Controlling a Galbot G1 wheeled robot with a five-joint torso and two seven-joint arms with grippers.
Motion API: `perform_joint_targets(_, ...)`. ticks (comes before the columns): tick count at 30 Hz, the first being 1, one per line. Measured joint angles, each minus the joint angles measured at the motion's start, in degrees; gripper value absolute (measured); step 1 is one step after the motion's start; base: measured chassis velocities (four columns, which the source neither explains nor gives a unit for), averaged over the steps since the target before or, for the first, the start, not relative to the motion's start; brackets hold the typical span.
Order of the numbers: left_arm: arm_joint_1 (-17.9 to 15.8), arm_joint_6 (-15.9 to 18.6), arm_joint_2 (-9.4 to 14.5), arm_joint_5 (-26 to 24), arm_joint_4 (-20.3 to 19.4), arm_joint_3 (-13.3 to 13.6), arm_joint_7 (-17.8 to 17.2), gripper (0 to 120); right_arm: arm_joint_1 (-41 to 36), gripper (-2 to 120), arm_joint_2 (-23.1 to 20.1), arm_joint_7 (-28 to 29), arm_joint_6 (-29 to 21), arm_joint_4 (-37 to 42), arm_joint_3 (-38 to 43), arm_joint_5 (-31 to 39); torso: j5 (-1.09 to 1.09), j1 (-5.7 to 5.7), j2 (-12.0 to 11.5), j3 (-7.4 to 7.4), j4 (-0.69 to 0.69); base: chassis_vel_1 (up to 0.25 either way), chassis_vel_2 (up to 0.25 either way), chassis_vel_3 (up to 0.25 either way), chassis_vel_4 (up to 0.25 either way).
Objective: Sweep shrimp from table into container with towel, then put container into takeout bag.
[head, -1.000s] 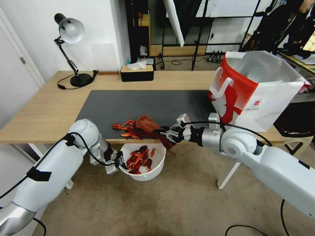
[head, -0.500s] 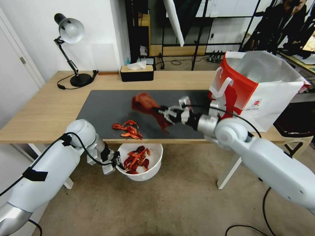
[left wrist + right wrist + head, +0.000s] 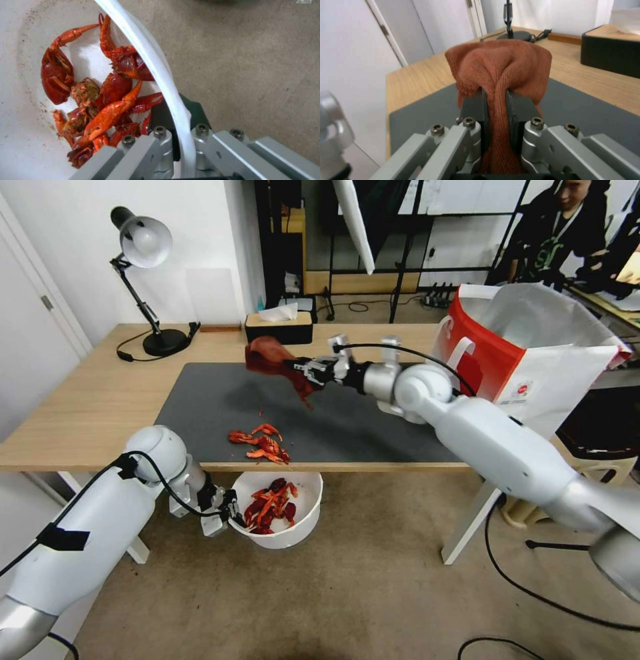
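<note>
The right gripper (image 3: 301,369) is clamped shut on the towel (image 3: 270,359), which it holds in the air above the far part of the mat (image 3: 347,413), just in front of the tissue box (image 3: 279,328). The towel is bunched, its long axis running roughly level from the jaws out toward the robot's left, with one tail (image 3: 303,392) hanging down below the fingers; in the right wrist view the cloth (image 3: 500,65) bulges out ahead of the two pads (image 3: 474,107), which pinch a fold between them. A second ago the towel lay at the near edge of the table (image 3: 87,407) over the shrimp; half a second ago it was lifted above mid-mat; now it is farther back and higher, and the right arm reaches farther across the table. A small heap of shrimp (image 3: 261,442) lies on the mat near its front edge, unchanged from half a second ago. The left gripper (image 3: 223,511) holds the bowl (image 3: 307,523) by its rim below the table edge, closed on it, one finger inside and one outside the wall (image 3: 160,72); more shrimp (image 3: 100,100) lie in the bowl. The bowl sits slightly farther to the robot's left than before. The bag (image 3: 533,360) stands upright at the table's right end, mouth open upward.
</note>
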Motion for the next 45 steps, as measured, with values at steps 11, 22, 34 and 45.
perform_joint_targets(11, 0.1, 0.0, 0.1, -0.7, 0.4, -0.5, 0.0, 0, 3.1, 9, 5.1, -0.6, -0.4, -8.2, -3.3, -3.9, 0.01, -0.01, 0.0, 0.00, -0.01, 0.000, 0.000, 0.000, 0.000)
perform_joint_targets(22, 0.9, 0.0, 0.6, -1.1, 0.8, -0.8, 0.0, 0, 0.8, 9, 7.5, -0.8, -0.2, -11.0, -3.9, -7.4, 0.01, -0.01, 0.0, 0.00, 0.00, 0.000, 0.000, 0.000, 0.000)
perform_joint_targets(34, 1.1, 0.0, 0.8, -1.3, 0.8, -0.8, -0.1, 0, 0.1, 9, 8.0, -1.0, -0.2, -12.2, -4.0, -8.8, 0.01, -0.01, 0.0, 0.00, -0.01, 0.000, 0.000, 0.000, 0.000)
perform_joint_targets(45, 0.7, 0.0, 1.8, -1.5, 1.9, -1.1, -0.2, 0, -1.2, 9, 8.9, -1.3, -0.1, -13.5, -4.1, -10.2, 0.01, -0.01, 0.0, 0.00, -0.01, 0.000, 0.000, 0.000, 0.000)
